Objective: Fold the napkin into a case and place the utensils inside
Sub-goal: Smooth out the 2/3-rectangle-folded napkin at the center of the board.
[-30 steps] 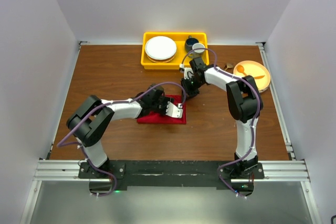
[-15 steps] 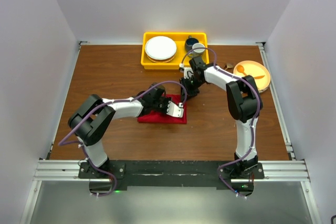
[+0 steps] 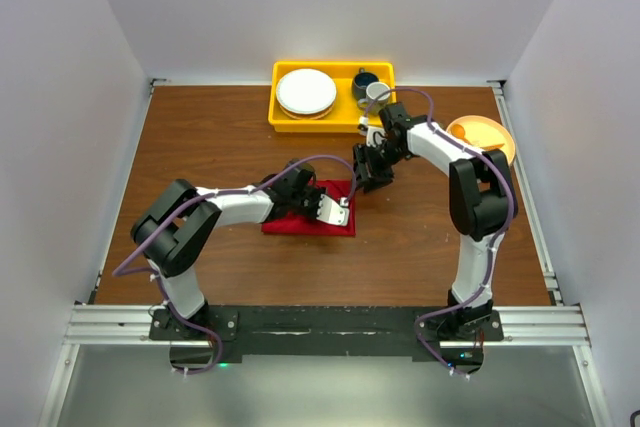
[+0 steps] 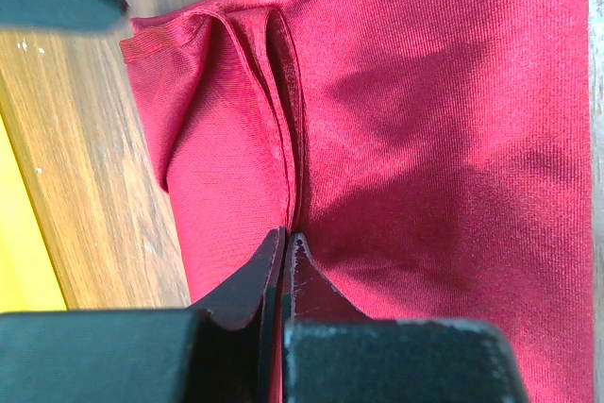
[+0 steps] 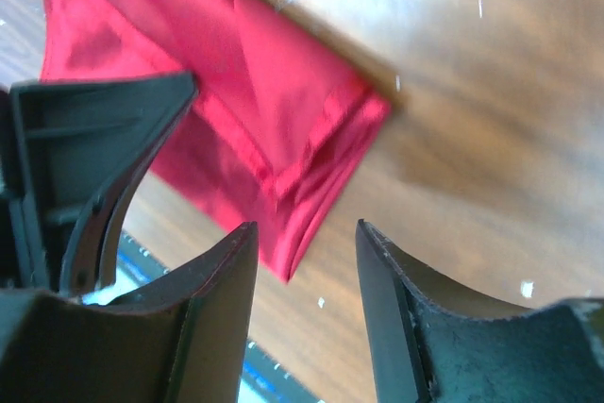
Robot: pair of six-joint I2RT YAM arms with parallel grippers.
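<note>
1. Locate the napkin (image 3: 300, 225) at the centre of the table (image 3: 200, 147), folded into a flat red rectangle with layered hems stacked at its 1 o'clock corner.
2. Check the left gripper (image 4: 285, 244) over the cloth's upper middle: fingers together, pinching a raised pleat of the fabric.
3. Check the right gripper (image 5: 304, 226) just off the 1 o'clock corner: fingers apart, nothing between them, apparently lifted off the cloth.
4. Treat folding as the step in hand. No pouch mouth visible, so the case is judged unfinished.
5. Find the yellow tray (image 3: 285, 125) at 12 o'clock and the orange plate (image 3: 495, 142) at 2 o'clock. Cannot make out the utensils, since the plate is partly hidden behind the right arm.
6. For the next move, probably carry the pinched layer over to form the pocket. Keep the lift low to avoid dragging the whole stack, and bring the open fingers onto the free corner to steady it.
</note>
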